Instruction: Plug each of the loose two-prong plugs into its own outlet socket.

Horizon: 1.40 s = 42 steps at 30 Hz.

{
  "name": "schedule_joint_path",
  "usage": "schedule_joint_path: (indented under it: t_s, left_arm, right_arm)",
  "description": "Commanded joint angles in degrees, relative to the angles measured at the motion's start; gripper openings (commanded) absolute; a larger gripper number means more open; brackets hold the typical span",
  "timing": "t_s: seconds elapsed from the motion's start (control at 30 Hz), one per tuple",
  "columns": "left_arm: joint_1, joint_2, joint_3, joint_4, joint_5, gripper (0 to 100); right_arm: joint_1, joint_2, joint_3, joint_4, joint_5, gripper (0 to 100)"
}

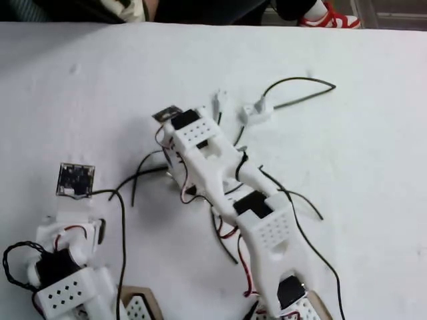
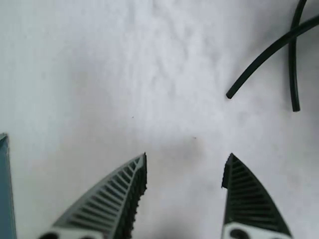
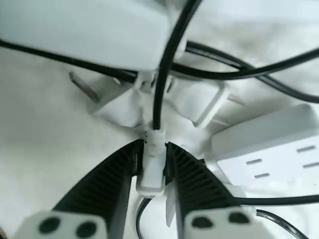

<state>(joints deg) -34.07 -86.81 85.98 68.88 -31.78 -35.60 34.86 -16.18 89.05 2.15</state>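
Note:
My right gripper is shut on a small white plug whose black cord runs up away from it. Just beyond lie two more white two-prong plugs, one with a bare metal prong and one beside the white outlet strip, which shows two slotted sockets. My left gripper is open over bare white table, with nothing between its fingers. In the high view the right arm stretches to mid-table, with white plugs just past it.
Loose black cords cross the table between the arms, and two cord ends lie ahead of my left gripper. Another cord loops at the back right. The left arm sits at the near left corner. A red shoe shows beyond the far edge.

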Motion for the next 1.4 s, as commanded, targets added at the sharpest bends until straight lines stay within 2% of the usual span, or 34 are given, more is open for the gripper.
schedule_joint_path:
  t_s: [0.0, 0.17, 0.4, 0.8, 1.03, 1.17, 1.37]
  left_arm:
    - [0.31, -0.48, -0.18, -0.97, 0.09, 25]
    - [0.31, -0.48, -0.18, -0.97, 0.09, 25]
    - [0.31, -0.48, -0.18, -0.97, 0.09, 25]
    - [0.31, -0.48, -0.18, -0.97, 0.09, 25]
    - [0.31, -0.48, -0.18, -0.97, 0.09, 25]
    - [0.31, -0.48, -0.18, -0.97, 0.09, 25]
    - [0.31, -0.48, -0.09, -0.97, 0.09, 25]
  right_arm:
    - [-0.66, -1.8, -0.79, 0.48, 0.09, 2.8]
    - [-0.66, -1.89, -0.79, 0.66, -0.18, 11.1]
    - [-0.31, -1.36, -5.63, 0.66, -0.18, 8.2]
    - [-0.31, -1.27, -5.71, 6.37, 0.18, 8.0]
    - [-0.31, -1.27, -5.71, 6.2, 0.18, 7.9]
    - [-0.48, -1.27, -5.71, 6.2, 0.26, 0.9]
    - [-1.01, -4.7, -6.86, 9.27, 0.26, 1.7]
